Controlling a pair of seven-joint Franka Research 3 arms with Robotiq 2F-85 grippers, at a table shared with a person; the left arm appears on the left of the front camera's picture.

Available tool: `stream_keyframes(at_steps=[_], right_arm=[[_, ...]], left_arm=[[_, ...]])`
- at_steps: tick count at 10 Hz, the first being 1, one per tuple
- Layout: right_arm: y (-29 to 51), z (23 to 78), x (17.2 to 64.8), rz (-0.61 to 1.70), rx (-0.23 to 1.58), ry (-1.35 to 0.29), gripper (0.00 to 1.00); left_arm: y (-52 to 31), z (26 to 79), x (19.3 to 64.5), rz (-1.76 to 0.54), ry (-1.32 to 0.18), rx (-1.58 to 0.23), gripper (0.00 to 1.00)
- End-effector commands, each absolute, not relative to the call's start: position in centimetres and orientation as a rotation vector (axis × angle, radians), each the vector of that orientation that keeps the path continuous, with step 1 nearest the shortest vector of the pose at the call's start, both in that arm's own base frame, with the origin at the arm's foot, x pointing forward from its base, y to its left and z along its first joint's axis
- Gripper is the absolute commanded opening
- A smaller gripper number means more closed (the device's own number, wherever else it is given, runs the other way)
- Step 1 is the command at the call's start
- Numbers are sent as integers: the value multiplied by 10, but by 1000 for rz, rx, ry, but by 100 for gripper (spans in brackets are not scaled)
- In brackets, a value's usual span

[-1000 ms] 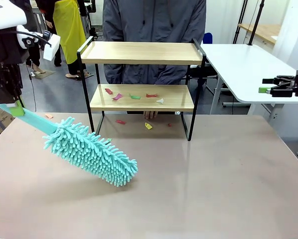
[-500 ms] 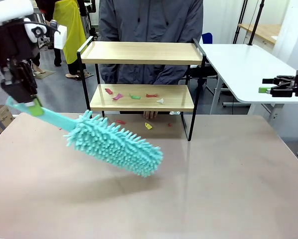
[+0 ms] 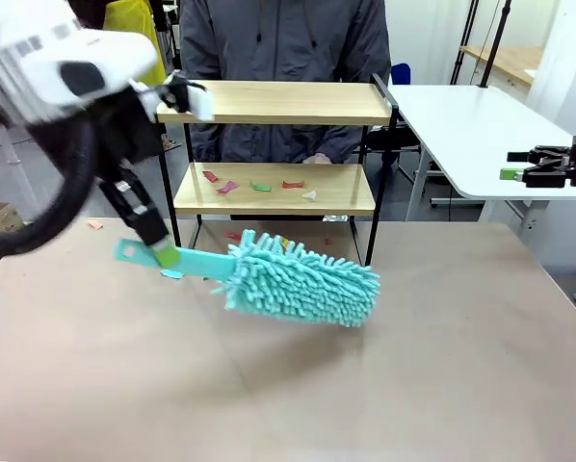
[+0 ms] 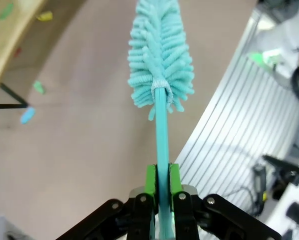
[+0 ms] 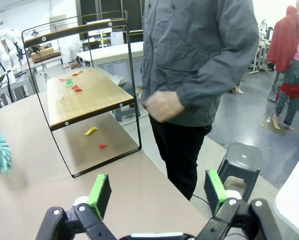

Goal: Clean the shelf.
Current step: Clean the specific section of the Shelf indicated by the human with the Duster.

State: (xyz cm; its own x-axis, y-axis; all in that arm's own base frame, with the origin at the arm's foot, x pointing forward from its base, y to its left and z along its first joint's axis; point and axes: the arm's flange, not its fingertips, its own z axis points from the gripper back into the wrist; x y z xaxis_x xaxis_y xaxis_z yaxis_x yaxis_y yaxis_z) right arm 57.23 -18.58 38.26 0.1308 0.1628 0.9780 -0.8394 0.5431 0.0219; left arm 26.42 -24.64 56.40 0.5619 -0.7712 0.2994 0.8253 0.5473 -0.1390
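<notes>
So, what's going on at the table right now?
The left gripper is shut on the handle of a fluffy turquoise microfibre duster, its head in front of the two-tier wooden shelf with a black metal frame. Small coloured scraps lie on the lower board and on the table beneath. The right gripper is open, off to the side. A person in a grey jacket stands behind the shelf.

Matt wooden shelf (image 3: 274, 101) boards on black metal frame; fluffy cloth duster (image 3: 307, 284).
</notes>
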Motion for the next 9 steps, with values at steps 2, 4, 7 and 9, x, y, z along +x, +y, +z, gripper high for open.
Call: stream_keyframes(at_steps=[2, 4, 7, 9], right_arm=[[-181, 390, 571, 800, 678, -1218, 100], [-181, 390, 571, 800, 678, -1218, 100], [-181, 390, 571, 800, 678, -1218, 100], [-181, 390, 571, 800, 678, -1218, 100]], left_arm=[[-273, 533, 253, -766, -299, -236, 13], [-273, 533, 260, -711, -332, -238, 13], [-275, 531, 256, -744, -307, -257, 13], [-292, 542, 261, -732, -320, -280, 13]])
